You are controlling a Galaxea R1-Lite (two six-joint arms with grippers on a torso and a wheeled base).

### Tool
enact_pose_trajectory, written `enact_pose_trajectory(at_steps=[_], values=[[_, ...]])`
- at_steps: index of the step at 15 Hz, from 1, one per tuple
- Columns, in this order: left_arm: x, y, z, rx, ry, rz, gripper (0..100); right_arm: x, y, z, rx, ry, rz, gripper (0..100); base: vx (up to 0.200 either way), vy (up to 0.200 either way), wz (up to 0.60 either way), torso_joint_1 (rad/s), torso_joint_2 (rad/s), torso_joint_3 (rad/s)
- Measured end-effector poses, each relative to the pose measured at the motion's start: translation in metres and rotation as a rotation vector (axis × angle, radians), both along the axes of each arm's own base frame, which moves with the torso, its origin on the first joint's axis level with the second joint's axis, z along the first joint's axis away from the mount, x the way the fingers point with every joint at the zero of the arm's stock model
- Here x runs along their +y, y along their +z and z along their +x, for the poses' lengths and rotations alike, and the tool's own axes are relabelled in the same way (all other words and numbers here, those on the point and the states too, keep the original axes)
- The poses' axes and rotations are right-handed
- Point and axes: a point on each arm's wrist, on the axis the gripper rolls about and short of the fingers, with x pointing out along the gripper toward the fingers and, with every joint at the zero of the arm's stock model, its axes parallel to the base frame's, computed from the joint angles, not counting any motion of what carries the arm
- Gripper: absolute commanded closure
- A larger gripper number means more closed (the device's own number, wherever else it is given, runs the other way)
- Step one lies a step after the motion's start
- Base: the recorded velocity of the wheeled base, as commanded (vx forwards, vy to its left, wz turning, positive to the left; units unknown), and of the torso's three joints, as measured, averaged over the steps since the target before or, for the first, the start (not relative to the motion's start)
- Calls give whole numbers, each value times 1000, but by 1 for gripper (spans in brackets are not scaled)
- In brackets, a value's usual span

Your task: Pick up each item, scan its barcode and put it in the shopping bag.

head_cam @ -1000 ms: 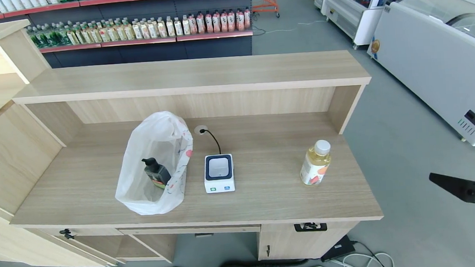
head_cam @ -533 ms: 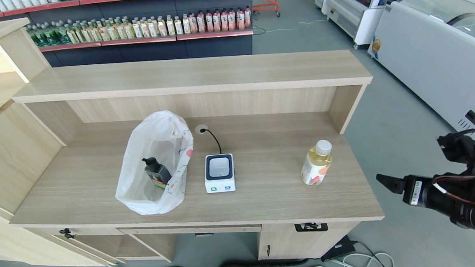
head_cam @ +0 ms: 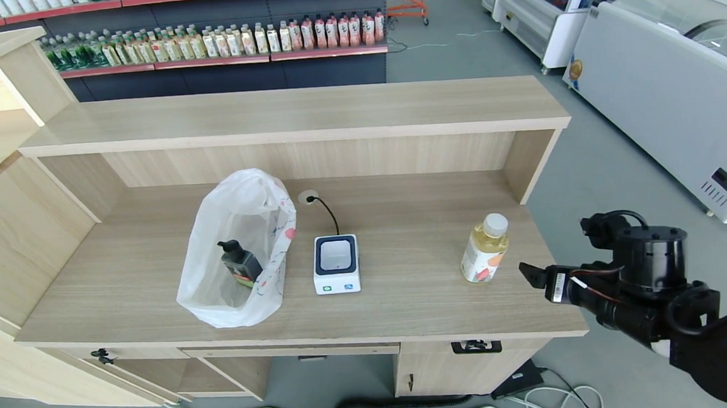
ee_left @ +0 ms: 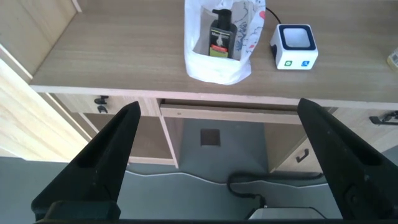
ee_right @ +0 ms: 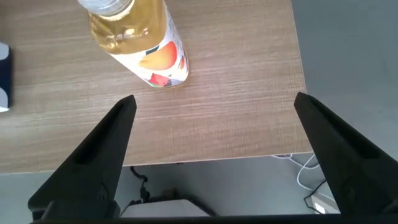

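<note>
A clear, white-capped bottle of yellow drink [head_cam: 483, 249] stands on the wooden counter [head_cam: 407, 305], right of a white box scanner [head_cam: 335, 264] and white plastic bag [head_cam: 239, 237]. Right gripper [head_cam: 530, 274], near it, and left gripper [ee_left: 217, 106] both gape empty.

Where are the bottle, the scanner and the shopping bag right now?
bottle [head_cam: 483, 261]: head view, on its label.
scanner [head_cam: 335, 255]: head view, on its dark window.
shopping bag [head_cam: 201, 277]: head view, on its left wall.
</note>
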Motion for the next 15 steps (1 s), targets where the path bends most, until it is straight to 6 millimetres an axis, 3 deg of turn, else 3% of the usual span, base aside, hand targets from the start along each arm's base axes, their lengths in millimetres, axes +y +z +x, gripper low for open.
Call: enact_pose_trajectory(at_steps=[5, 15], values=[[0, 0, 0, 0, 0, 0, 0, 18, -5, 41, -50, 18, -47, 0, 0, 0, 0, 0, 0, 0], [0, 0, 0, 0, 0, 0, 0, 52, -24, 83, -84, 85, -74, 0, 0, 0, 0, 0, 0, 0]])
